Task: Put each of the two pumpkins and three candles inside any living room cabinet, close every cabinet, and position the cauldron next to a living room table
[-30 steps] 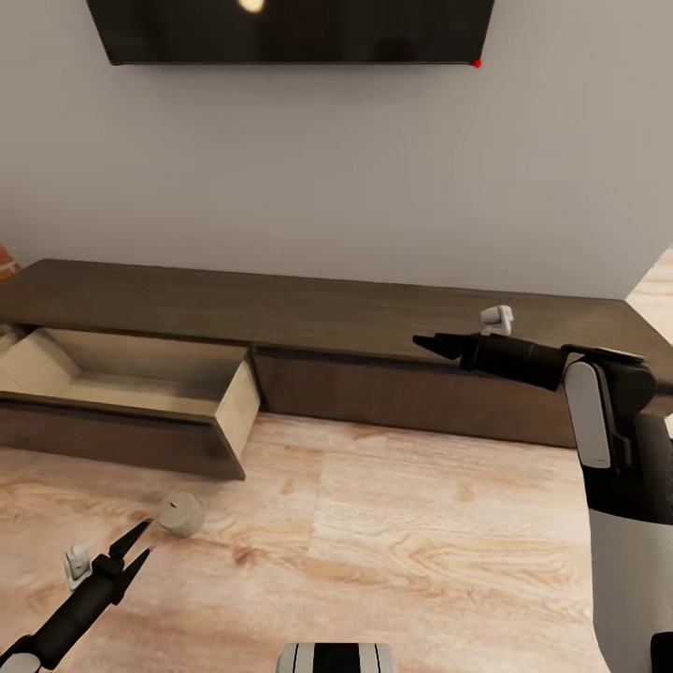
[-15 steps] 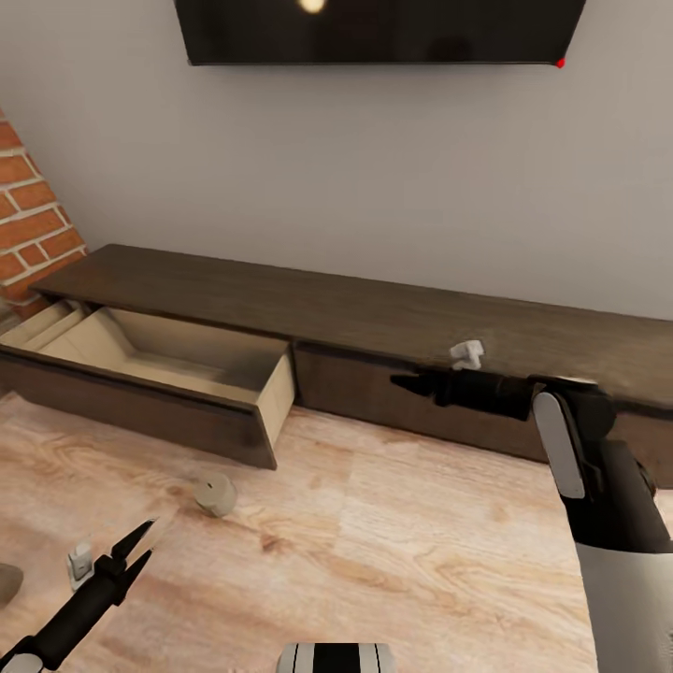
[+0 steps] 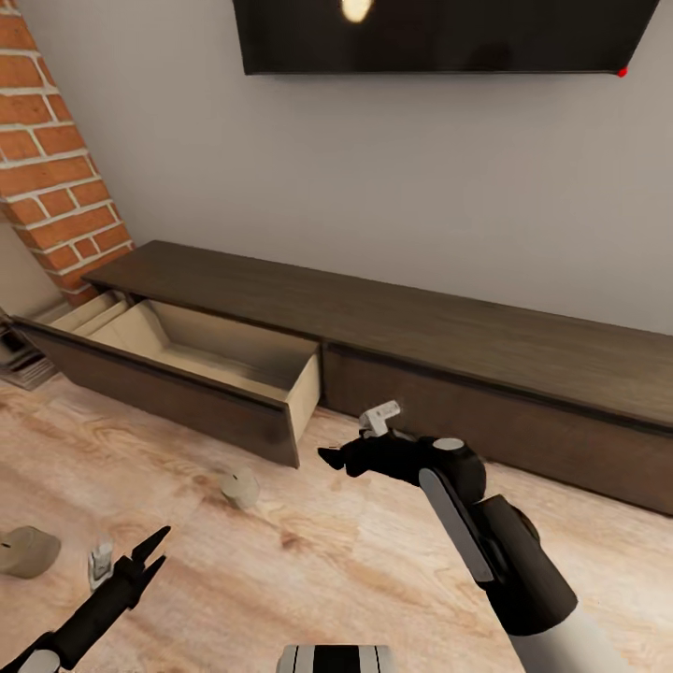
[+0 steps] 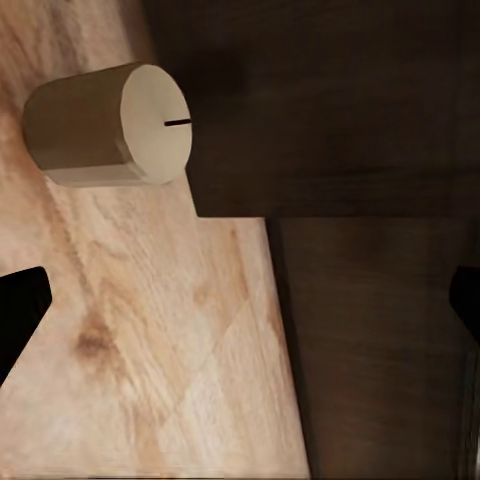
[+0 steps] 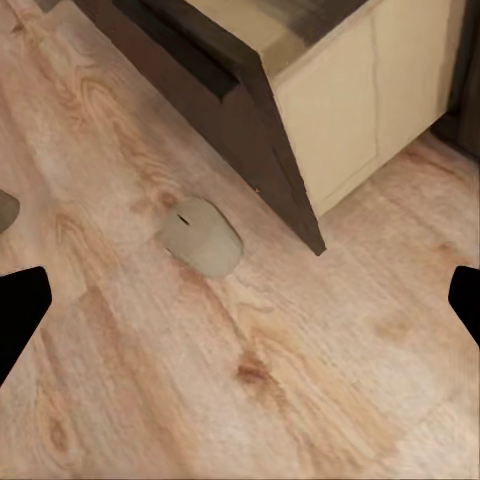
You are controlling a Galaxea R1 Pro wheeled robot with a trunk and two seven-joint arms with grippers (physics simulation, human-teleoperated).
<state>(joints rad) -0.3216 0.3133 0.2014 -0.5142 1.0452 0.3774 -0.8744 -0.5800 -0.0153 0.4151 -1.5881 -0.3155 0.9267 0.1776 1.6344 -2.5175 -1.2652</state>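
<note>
No readable text, labels, brands or numbers in any view — the dark wall screen [image 3: 439,35] is blank apart from a light reflection and a red dot at its corner, and the cabinet [image 3: 393,346] fronts and candle [image 4: 110,125] are unmarked.

Two candles [image 3: 239,487] [image 3: 26,551], one cabinet [image 3: 393,346]

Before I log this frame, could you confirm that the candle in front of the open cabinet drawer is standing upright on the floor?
Yes: the candle does sit on the floor in front of the open drawer, and it stands upright. The left wrist view shows its flat, wick-marked end facing up.
</note>
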